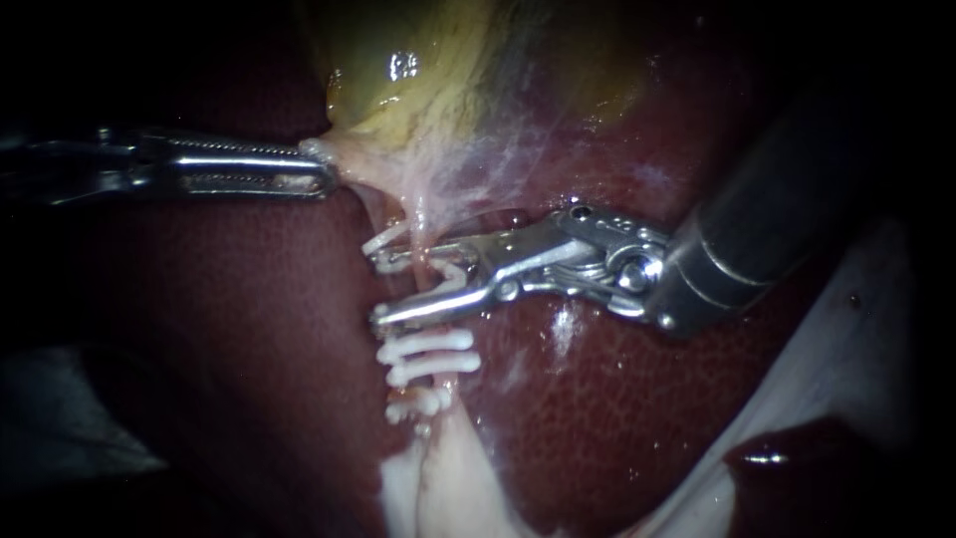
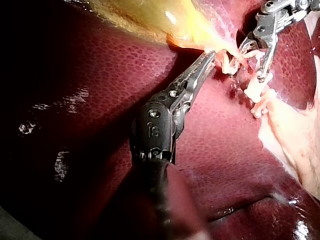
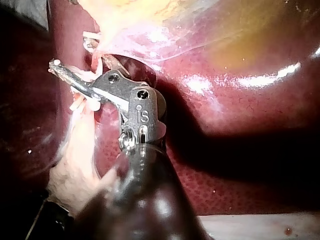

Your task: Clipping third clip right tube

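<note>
Bare liver (image 1: pixel 249 329) wide beside clipped tube (image 1: pixel 422 227), right tool (image 1: pixel 383 284) astride.

Pale tube (image 3: pixel 80 125) crossed by right instrument (image 3: pixel 76 67), white clips (image 3: pixel 79 104) beside it, liver (image 3: pixel 240 165) beneath, gallbladder (image 3: pixel 250 40) ahead

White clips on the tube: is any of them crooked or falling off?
Nothing stands out. The white plastic clips sit across the pale pink tube, close together and roughly parallel. The right instrument straddles that tube with open jaws above them.
</note>
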`<state>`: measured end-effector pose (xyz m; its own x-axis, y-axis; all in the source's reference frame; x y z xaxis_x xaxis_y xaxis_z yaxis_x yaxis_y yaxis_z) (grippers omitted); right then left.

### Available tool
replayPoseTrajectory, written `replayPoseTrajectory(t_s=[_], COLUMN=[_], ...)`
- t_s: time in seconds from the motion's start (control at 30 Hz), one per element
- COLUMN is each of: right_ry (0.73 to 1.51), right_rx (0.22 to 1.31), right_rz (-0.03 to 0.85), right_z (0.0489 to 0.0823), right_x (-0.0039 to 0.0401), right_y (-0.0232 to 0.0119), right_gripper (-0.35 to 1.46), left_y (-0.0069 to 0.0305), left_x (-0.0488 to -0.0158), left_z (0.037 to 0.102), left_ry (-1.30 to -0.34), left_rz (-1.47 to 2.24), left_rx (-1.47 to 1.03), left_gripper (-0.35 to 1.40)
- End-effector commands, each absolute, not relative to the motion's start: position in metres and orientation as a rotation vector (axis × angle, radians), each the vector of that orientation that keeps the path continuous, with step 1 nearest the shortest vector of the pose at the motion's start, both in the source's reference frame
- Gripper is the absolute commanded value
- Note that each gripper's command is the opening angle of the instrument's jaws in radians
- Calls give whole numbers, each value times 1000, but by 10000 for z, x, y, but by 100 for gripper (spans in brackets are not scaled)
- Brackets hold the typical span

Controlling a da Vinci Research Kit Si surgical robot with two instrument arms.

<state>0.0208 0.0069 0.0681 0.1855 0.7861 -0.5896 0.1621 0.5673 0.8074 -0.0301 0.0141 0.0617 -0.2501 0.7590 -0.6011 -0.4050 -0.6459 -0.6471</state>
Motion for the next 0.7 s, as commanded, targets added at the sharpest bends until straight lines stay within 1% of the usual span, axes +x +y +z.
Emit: replayPoseTrajectory(t_s=[0.03, 0.17, 0.47, 0.7], right_ry=[1343, 1353, 1342, 1336], right_rx=[907, 913, 951, 970], right_rz=[538, 543, 571, 582], right_z=[679, 671, 647, 635], right_x=[208, 206, 206, 206], right_y=[70, 74, 74, 72], right_gripper=[48, 48, 45, 36], left_y=[141, 141, 142, 142], left_x=[-302, -302, -303, -303], left_z=[617, 617, 618, 618], left_ry=[-471, -470, -470, -470], left_rz=[1965, 1965, 1965, 1965], left_rx=[-1231, -1231, -1230, -1230], left_gripper=[-35, -35, -35, -35])
